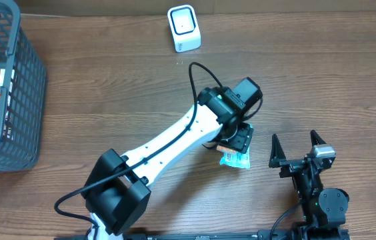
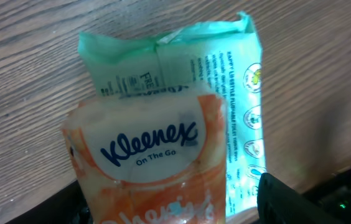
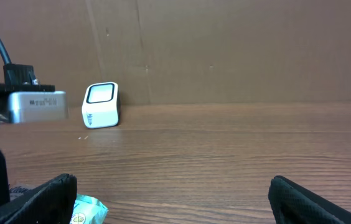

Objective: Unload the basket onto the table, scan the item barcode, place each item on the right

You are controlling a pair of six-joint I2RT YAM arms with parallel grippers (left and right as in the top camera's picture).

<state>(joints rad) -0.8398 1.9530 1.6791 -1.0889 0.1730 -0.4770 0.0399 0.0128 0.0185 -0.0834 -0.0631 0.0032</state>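
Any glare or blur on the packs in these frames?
Left wrist: glare washes out the lower right edge of the green pack, small print soft; Kleenex pack logo readable. Overhead: even light, sharp. Right wrist: scanner clear, no glare.

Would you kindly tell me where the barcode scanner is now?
Overhead, the white scanner stands near the centre of the table's far edge, well beyond the left gripper.

Orange tissue pack (image 2: pixel 147 155), mint-green wipes pack (image 2: pixel 225 68)
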